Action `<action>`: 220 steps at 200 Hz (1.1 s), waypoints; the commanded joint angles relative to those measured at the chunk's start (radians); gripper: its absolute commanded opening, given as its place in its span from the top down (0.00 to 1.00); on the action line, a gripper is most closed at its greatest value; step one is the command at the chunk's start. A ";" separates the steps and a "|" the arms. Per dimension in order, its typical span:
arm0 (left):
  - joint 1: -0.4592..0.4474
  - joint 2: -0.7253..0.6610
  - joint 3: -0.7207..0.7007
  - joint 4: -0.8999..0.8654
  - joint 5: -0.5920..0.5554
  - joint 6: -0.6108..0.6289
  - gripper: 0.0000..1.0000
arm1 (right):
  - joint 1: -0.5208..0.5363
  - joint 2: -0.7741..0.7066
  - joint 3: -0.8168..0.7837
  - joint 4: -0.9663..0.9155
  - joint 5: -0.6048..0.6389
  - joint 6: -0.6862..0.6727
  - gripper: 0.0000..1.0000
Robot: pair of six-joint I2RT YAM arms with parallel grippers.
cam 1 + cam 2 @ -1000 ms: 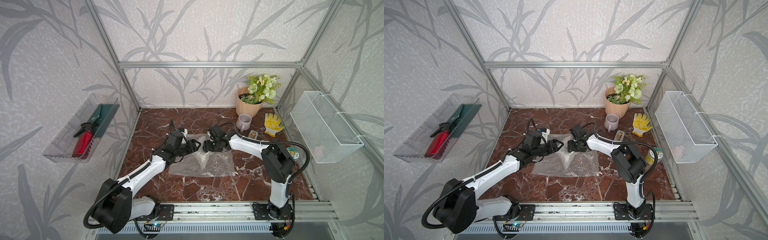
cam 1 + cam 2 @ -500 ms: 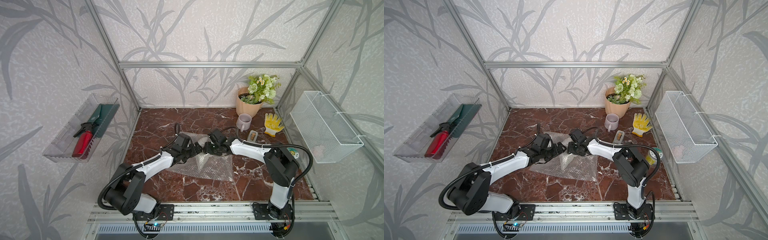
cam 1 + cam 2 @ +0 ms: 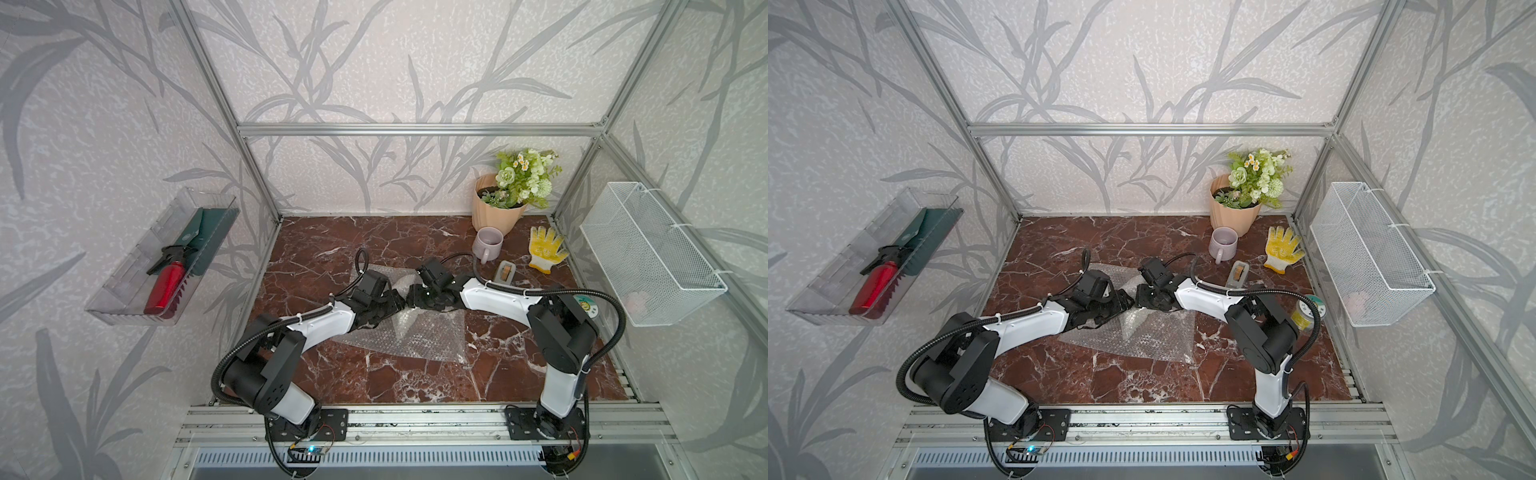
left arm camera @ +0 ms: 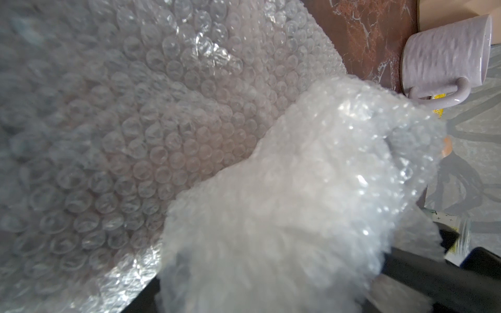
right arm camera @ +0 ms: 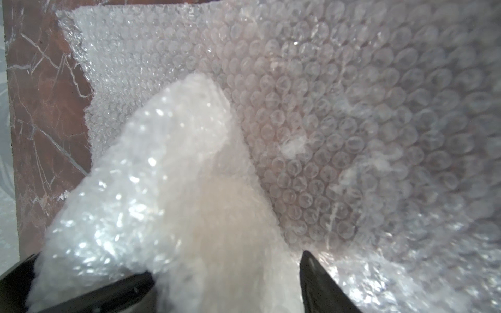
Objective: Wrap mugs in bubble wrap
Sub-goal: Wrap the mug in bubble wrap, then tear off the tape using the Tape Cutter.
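1. Because both arms reach inward over the marble tabletop [image 3: 332, 249], the left gripper [image 3: 400, 301] and the right gripper [image 3: 416, 299] meet nose to nose above the bubble wrap [image 3: 419, 336]. This is probably so that a gathered fold can be worked from two sides.
2. Right wrist view: the black fingers [image 5: 322, 284] stand on either side of a bunched wad [image 5: 189, 216] of wrap that fills the gap. This gripper is opening around it.
3. Left wrist view: the fingers [image 4: 433, 281] flank the bunched wrap. Whether they press it or merely straddle it cannot be told.
4. The rest of the sheet lies flat on the marble under both grippers. Whether a mug sits inside the bunch cannot be told.
5. The lilac mug [image 3: 488, 245] stands upright and unwrapped, apart from the sheet and just beside the peach flowerpot [image 3: 494, 216]. It looks empty.
6. Containers:
   - The flowerpot holds green and white flowers [image 3: 525, 174].
   - The wire basket [image 3: 665, 249], on the wall by the right arm, holds a small pale item [image 3: 636, 300].
   - The clear tray [image 3: 124, 309], on the opposite wall, holds a red tool [image 3: 164, 286] and a dark green one [image 3: 208, 232].
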 commanded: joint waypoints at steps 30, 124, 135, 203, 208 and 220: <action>-0.002 0.070 -0.059 -0.032 -0.052 -0.028 0.30 | -0.012 -0.234 -0.131 0.044 -0.027 -0.162 0.35; -0.001 0.080 -0.059 -0.022 -0.034 -0.021 0.30 | -0.451 -0.669 -0.484 0.020 0.023 -0.190 0.35; -0.001 0.081 -0.057 -0.022 -0.033 -0.020 0.30 | -0.534 -0.657 -0.497 0.039 -0.025 -0.193 0.35; 0.000 0.080 -0.046 -0.042 -0.029 -0.005 0.30 | -0.828 -0.336 -0.314 0.035 -0.303 -0.260 0.52; -0.002 0.078 -0.045 -0.045 -0.030 -0.003 0.30 | -0.840 -0.316 -0.303 0.036 -0.317 -0.259 0.53; -0.001 0.079 -0.041 -0.051 -0.033 0.001 0.30 | -0.862 -0.279 -0.285 0.044 -0.333 -0.250 0.55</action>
